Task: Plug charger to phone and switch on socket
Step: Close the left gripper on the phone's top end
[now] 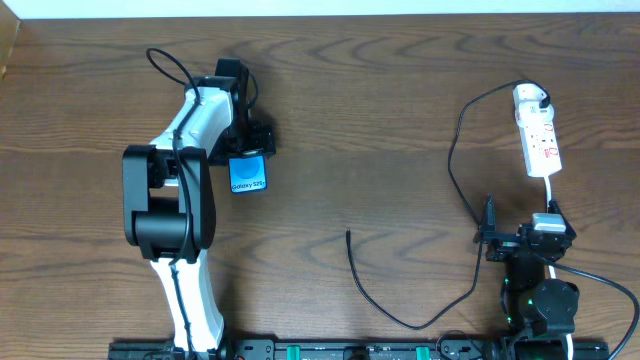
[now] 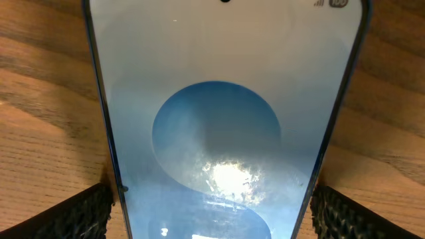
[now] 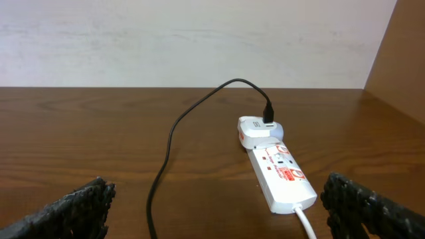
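The phone (image 1: pixel 248 173) lies flat on the wooden table, left of centre, blue screen up. My left gripper (image 1: pixel 250 152) is open and straddles its middle; in the left wrist view the phone (image 2: pixel 216 133) fills the space between the fingers (image 2: pixel 73 216), very close to both. The socket (image 1: pixel 540 140) lies at the far right with the charger's white plug (image 1: pixel 530 97) in it. The charger's black cable (image 1: pixel 452 150) loops down to a free tip (image 1: pixel 349 235) mid-table. My right gripper (image 1: pixel 525 238) is open and empty, just short of the socket (image 3: pixel 282 176) and cable (image 3: pixel 169 139).
The left arm (image 1: pixel 170 200) stretches from the front edge over the left part of the table. The socket's white cord (image 3: pixel 307 222) runs back toward the right gripper. A pale wall (image 3: pixel 199 40) borders the table's far edge, and a wooden panel (image 3: pixel 405 53) stands at the right.
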Controlling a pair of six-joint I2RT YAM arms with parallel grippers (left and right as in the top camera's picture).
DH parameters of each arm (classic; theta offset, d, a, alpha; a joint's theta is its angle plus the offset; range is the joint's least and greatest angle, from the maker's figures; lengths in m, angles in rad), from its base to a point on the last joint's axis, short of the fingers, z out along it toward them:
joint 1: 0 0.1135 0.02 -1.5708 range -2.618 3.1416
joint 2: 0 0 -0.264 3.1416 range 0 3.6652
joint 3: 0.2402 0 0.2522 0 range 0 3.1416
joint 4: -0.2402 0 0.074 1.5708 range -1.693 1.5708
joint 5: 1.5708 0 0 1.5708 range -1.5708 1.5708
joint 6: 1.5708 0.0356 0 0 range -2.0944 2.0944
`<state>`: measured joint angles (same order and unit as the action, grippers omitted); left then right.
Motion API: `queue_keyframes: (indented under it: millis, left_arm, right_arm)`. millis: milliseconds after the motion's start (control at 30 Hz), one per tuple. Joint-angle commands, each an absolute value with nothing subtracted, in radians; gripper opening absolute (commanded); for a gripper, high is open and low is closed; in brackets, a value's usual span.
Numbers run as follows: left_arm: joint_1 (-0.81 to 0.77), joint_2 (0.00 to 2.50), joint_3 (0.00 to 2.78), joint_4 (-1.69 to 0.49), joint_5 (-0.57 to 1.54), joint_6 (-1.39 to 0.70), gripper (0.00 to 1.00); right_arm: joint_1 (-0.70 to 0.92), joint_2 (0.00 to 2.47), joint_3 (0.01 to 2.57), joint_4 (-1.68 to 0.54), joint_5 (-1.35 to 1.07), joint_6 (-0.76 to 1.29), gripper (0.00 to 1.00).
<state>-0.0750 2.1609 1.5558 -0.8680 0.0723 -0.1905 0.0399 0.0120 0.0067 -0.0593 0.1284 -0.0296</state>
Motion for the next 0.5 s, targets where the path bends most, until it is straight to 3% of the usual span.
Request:
queue_keyframes:
  millis: [0,467]
  left_arm:
    - [-0.078,2.177,1.499,-0.856,0.06,-0.197,0.95]
    - [-0.078,2.177,1.478,-0.85,0.06,-0.2,0.95]
  right_arm:
    - [0.052,0.006,0.006,-0.063,0.136,-0.015,0.99]
    - [0.052,0.006,0.006,-0.063,0.136,-0.015,0.99]
